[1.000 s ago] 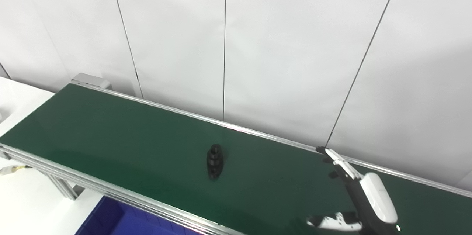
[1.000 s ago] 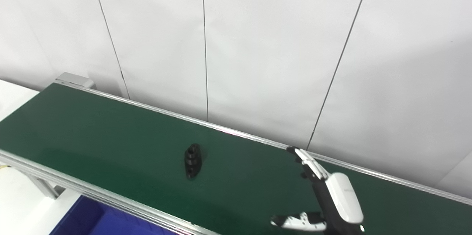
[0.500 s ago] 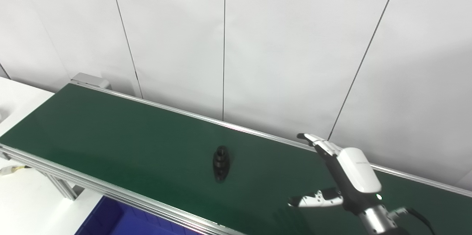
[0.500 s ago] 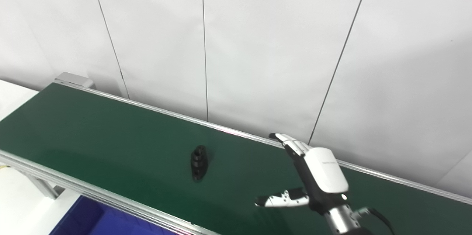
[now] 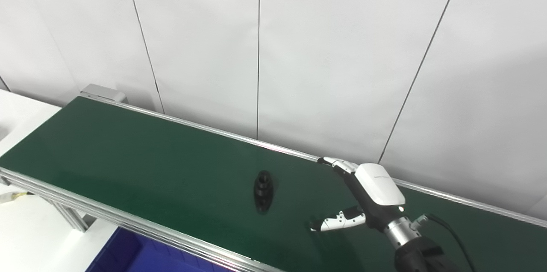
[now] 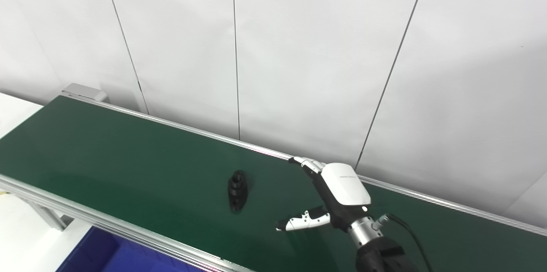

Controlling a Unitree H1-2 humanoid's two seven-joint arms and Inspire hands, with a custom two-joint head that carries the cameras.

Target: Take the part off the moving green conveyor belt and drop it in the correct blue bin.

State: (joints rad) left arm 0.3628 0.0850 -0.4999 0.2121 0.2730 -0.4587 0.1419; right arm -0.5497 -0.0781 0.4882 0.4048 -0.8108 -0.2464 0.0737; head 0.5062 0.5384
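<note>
A small black ribbed part [image 5: 263,191] stands on the green conveyor belt [image 5: 128,152], near the belt's middle. My right hand [image 5: 363,195] hovers over the belt to the right of the part, open, with fingers stretched toward the far rail and thumb pointing left at the part. A clear gap lies between thumb tip and part. The same part [image 6: 237,190] and right hand [image 6: 333,197] show in the right eye view. My left hand is out of sight.
A blue bin [image 5: 141,255] sits below the belt's near rail at the bottom left. White wall panels rise behind the far rail [image 5: 239,137]. A white table surface [image 5: 17,114] lies at the far left.
My right hand has come up and leftward over the belt, closer to the part. The part has drifted a little to the right along the belt.
</note>
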